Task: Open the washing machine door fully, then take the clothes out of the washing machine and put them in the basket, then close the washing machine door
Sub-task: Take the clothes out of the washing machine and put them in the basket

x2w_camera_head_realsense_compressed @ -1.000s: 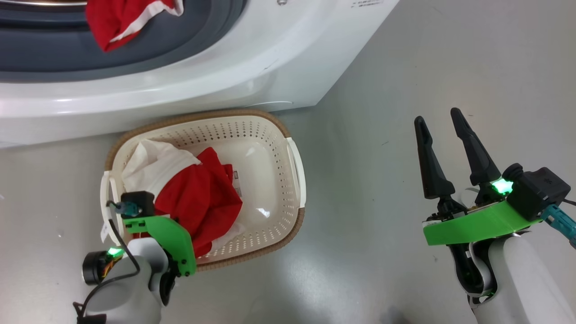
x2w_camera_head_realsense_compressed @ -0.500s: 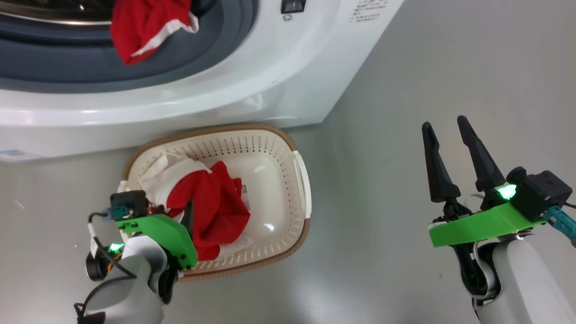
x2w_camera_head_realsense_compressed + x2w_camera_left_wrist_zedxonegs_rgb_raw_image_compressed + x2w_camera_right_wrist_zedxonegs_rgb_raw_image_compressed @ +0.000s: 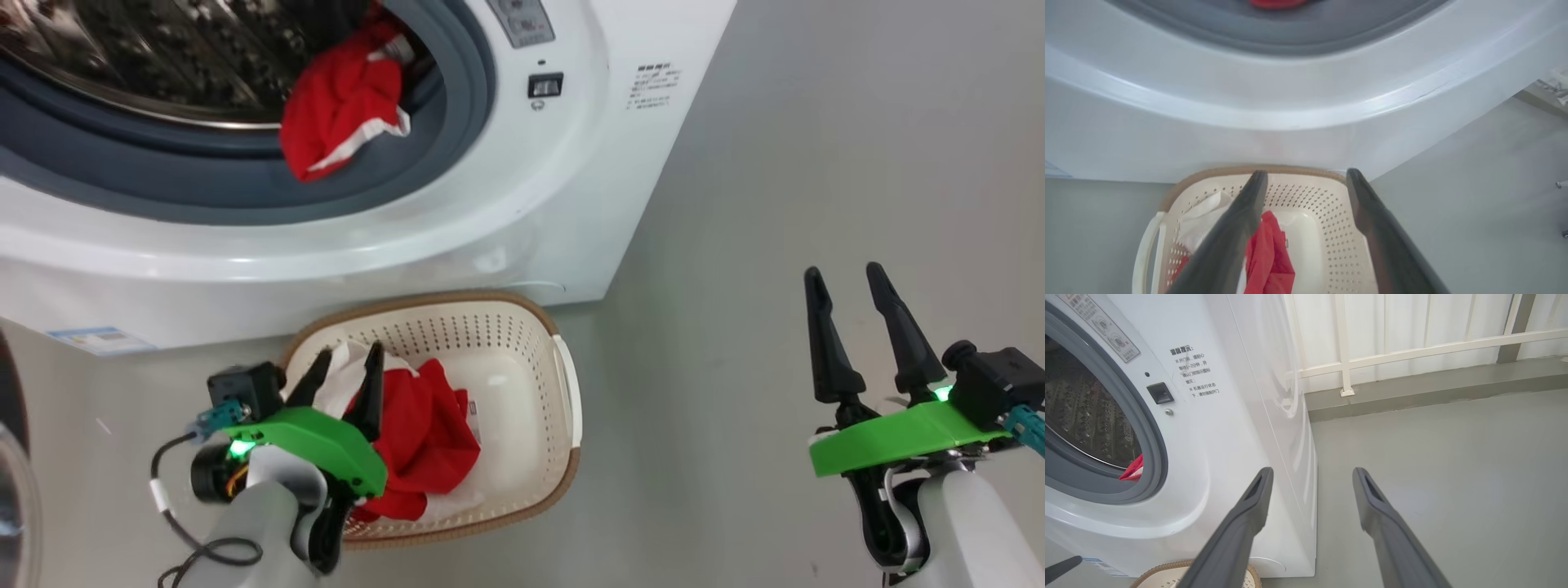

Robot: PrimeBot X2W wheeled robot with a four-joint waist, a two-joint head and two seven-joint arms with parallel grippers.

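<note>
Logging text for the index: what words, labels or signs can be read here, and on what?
"温馨提示:" heads the printed notice on the washing machine front; lines below too small.
Panel sticker beside it: too small.
Blue sticker at the machine's foot: blurred.
Paper label in the basket: too small.

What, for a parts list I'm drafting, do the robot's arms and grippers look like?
The left gripper and right gripper each have two long, tapering dark fingers on a bright green bracket with a small green light, a black camera block and a teal connector. The forearms are pale grey-white. A white-tagged black cable loops beside the left one.
</note>
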